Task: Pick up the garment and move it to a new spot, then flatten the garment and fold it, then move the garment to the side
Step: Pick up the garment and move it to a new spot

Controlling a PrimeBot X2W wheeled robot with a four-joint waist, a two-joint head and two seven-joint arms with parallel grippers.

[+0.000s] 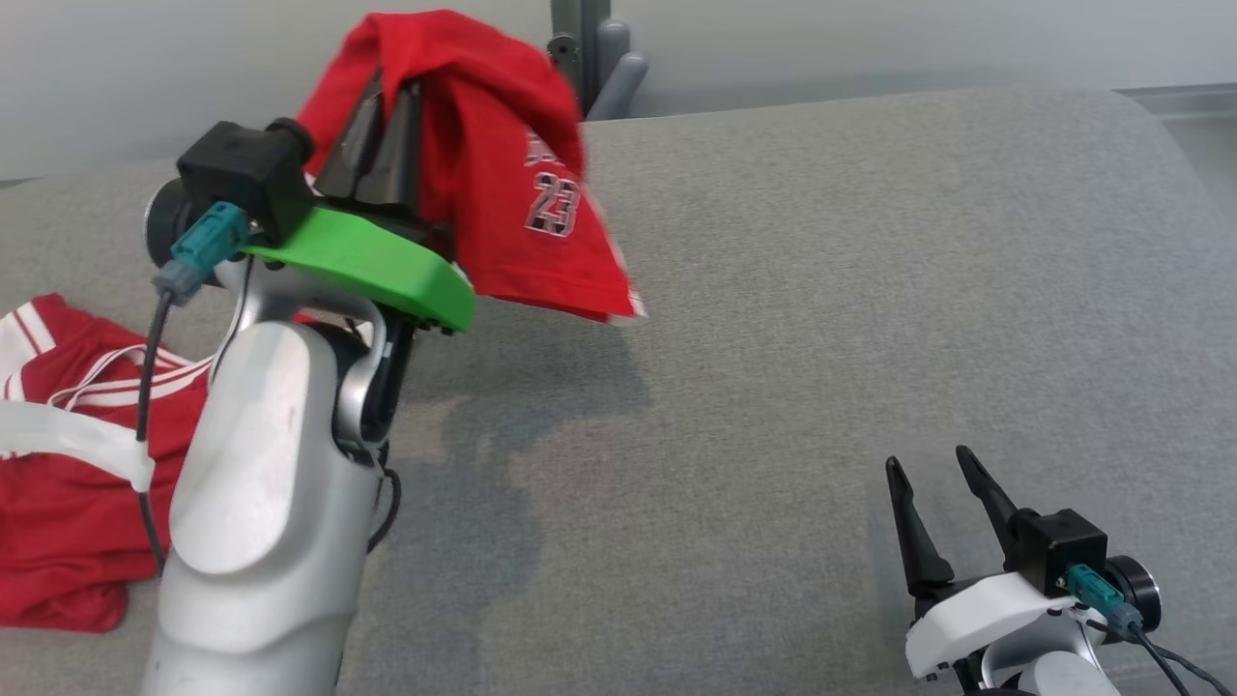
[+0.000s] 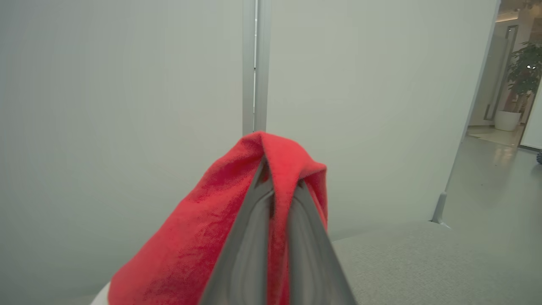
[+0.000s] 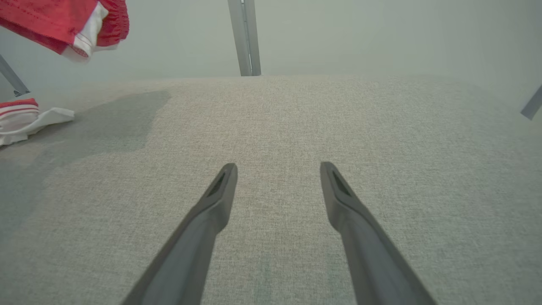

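A red garment [image 1: 503, 164] printed with the number 23 hangs in the air over the grey surface [image 1: 821, 319], draped over my raised left gripper [image 1: 391, 101]. That gripper is shut on the garment; in the left wrist view the red cloth [image 2: 190, 250] folds over the closed fingertips [image 2: 281, 178]. Its white-trimmed hem [image 3: 84, 29] shows at the top left of the right wrist view. My right gripper [image 1: 933, 469] rests low at the front right, open, with bare grey fabric between its fingers [image 3: 277, 169].
A second red garment with white stripes [image 1: 68, 464] lies crumpled at the left edge of the surface; its edge [image 3: 21, 118] shows in the right wrist view. A pale wall with a grey post [image 1: 580, 48] stands behind. The surface's middle and right are bare.
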